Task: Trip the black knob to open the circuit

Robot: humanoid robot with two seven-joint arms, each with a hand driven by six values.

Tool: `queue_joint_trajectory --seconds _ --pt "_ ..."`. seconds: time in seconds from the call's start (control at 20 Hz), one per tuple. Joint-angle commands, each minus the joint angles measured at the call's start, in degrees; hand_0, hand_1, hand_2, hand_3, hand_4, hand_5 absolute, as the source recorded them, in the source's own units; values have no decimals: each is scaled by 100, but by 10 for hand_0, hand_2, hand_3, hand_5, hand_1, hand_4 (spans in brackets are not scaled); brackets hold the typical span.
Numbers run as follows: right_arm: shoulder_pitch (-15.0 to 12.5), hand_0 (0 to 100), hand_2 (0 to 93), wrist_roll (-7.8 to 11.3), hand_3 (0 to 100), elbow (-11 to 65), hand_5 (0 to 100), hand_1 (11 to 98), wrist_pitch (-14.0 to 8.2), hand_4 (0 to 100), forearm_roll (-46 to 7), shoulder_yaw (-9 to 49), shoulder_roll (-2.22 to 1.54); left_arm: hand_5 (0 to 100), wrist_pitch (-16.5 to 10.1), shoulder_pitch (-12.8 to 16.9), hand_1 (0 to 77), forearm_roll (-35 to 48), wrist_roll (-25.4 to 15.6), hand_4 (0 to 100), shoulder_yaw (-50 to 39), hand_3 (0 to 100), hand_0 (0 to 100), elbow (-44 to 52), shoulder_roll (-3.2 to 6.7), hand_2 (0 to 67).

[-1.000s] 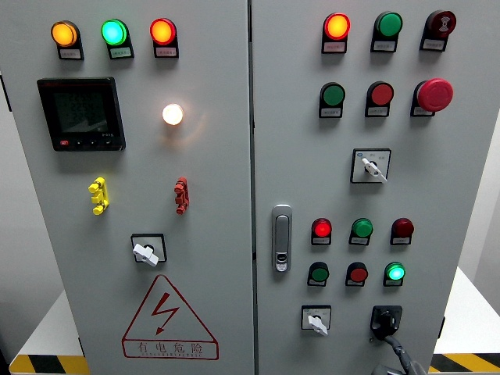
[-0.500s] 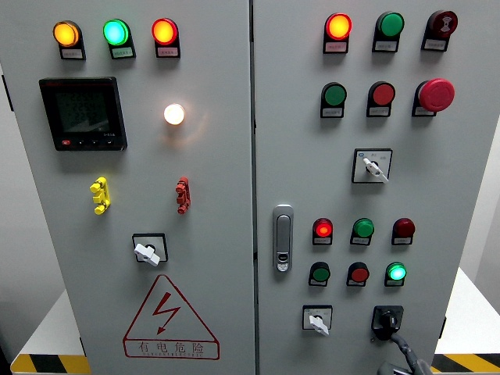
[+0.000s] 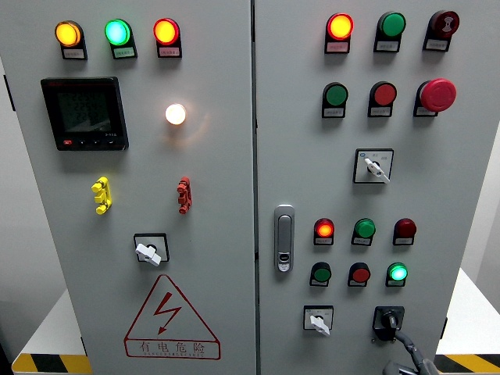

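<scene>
The black knob (image 3: 388, 319) sits on its black plate at the lower right of the right cabinet door (image 3: 461, 195). Only the top of my right hand (image 3: 404, 357) shows at the bottom edge, grey, with a thin part reaching up to just under the knob. Whether it still touches the knob is unclear. My left hand is out of the picture.
A white selector switch (image 3: 317, 320) is left of the knob, and a lit green lamp (image 3: 398, 273) is above it. The door handle (image 3: 283, 238) stands near the seam. The left door carries a meter (image 3: 84, 113), lamps and a warning triangle (image 3: 171, 319).
My right hand has shifted a little to the right at about the same height, showing about as much of itself under the knob. The whole panel has drifted a few pixels to the right in the view.
</scene>
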Motion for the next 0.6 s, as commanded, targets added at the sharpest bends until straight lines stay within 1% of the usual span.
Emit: queue_joint_trajectory --seconds 0.0,0.05,0.1,0.15,0.2,0.25,0.3,0.35,0.45,0.5,0.55 --pt "-111 1000 55 1 947 148 1000 623 -1 984 -83 -8 0 16 0 -3 32 0 -1 67 0 214 0 0 0 129" --pt "-147 1000 64 1 922 192 1000 564 -1 968 -91 0 0 16 0 -3 32 0 -1 67 0 214 0 0 0 129" --pt "-182 1000 68 1 908 245 1000 546 -1 937 -92 -8 0 16 0 6 32 0 -1 67 0 214 0 0 0 129" --pt "-217 1000 81 1 813 280 1000 531 -1 795 -92 -8 0 16 0 -3 32 0 -1 67 0 214 0 0 0 129" --pt "-252 1000 85 1 780 315 1000 524 -1 756 -92 -8 0 16 0 -3 32 0 -1 67 0 214 0 0 0 129" --pt "-287 1000 90 1 701 368 903 518 -1 654 -92 -17 9 16 0 6 32 0 -1 67 0 214 0 0 0 129" --pt "-357 1000 91 1 630 421 839 512 -1 581 -92 -17 9 16 0 -3 31 0 -1 67 0 214 0 0 0 129" --pt "-454 1000 90 1 614 508 824 505 -1 560 -92 -26 0 16 0 -3 31 0 -1 67 0 214 0 0 0 129" --pt "-586 1000 83 -8 540 640 754 486 -10 493 -92 -35 0 16 0 -3 32 0 8 67 0 214 0 0 0 129" --pt "-647 1000 84 1 527 693 735 481 -10 479 -100 -35 0 16 0 6 32 0 -1 67 0 214 0 0 0 129" --pt "-726 1000 87 -8 505 754 703 478 -1 457 -109 -35 -9 16 0 6 31 0 -1 67 0 214 0 0 0 129"
